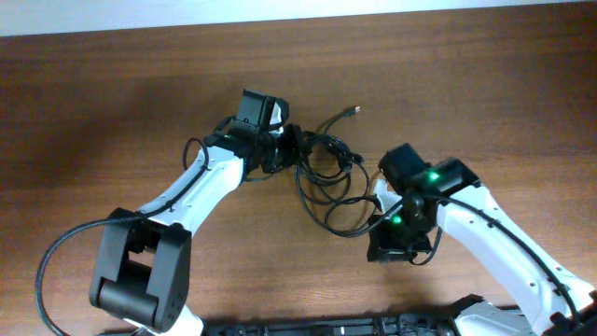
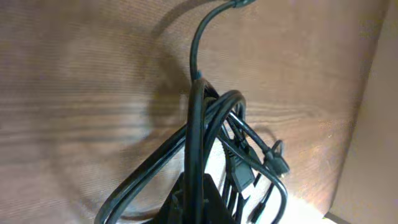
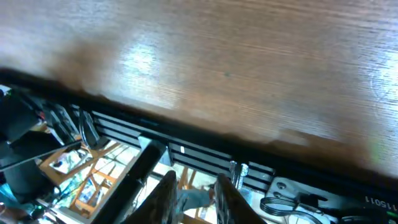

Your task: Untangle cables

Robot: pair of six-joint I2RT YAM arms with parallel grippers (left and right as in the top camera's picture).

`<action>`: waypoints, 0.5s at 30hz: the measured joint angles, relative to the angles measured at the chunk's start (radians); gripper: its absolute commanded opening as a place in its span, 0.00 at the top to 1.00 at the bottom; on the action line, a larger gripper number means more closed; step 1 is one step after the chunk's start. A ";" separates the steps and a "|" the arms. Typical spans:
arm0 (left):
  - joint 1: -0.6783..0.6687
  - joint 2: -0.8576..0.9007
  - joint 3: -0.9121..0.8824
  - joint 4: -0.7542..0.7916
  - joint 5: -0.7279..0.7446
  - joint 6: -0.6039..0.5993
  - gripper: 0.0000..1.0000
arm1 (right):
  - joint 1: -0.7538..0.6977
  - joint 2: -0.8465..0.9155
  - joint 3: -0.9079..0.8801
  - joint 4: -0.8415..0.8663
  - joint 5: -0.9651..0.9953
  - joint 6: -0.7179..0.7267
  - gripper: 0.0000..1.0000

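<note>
The cables [image 1: 328,151] are thin black cords in a tangle of loops at the table's middle, with one plug end [image 1: 353,111] pointing to the far right. A large loop [image 1: 340,217] trails toward the right arm. My left gripper [image 1: 291,145] is shut on the bundle at its left side. In the left wrist view the cables [image 2: 200,118] run up from between the fingers [image 2: 199,202], with plugs [image 2: 277,163] hanging at the right. My right gripper [image 1: 392,250] sits by the loop's near end, its fingers [image 3: 196,193] slightly apart and empty, pointing past the table's front edge.
The wooden table [image 1: 112,112] carries only the cables and arms. A black slotted rail [image 3: 186,134] runs along the front edge, with clutter below it. A pale wall or table edge [image 2: 376,124] lies at the right of the left wrist view.
</note>
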 measured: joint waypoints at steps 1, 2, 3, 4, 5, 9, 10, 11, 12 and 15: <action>0.000 0.000 0.000 -0.028 -0.001 0.012 1.00 | 0.000 0.000 -0.003 0.068 0.029 0.001 0.58; 0.000 0.000 0.001 -0.056 -0.003 0.032 1.00 | 0.000 0.001 -0.004 0.184 0.101 0.003 0.58; 0.000 0.000 0.000 -0.099 -0.004 0.063 1.00 | 0.000 0.002 -0.003 0.257 0.184 0.003 0.58; 0.000 0.000 0.000 -0.118 -0.004 0.078 1.00 | 0.000 0.004 -0.010 0.365 0.261 0.002 0.58; 0.000 -0.001 0.000 -0.134 -0.005 0.091 1.00 | 0.000 0.004 -0.011 0.477 0.307 0.003 0.58; 0.000 -0.002 0.000 -0.140 0.010 0.114 1.00 | 0.000 0.093 -0.010 0.583 0.348 -0.002 0.71; 0.000 -0.002 0.000 -0.140 0.012 0.118 1.00 | 0.000 0.133 -0.010 0.584 0.343 0.003 0.75; 0.000 -0.002 0.000 -0.140 0.012 0.118 1.00 | 0.000 0.166 -0.010 0.589 0.335 0.004 0.82; 0.000 -0.002 0.000 -0.140 0.013 0.121 1.00 | 0.000 0.199 -0.010 0.591 0.329 0.002 0.86; 0.000 -0.002 0.000 -0.140 0.016 0.121 1.00 | 0.000 0.248 -0.010 0.627 0.312 0.003 0.93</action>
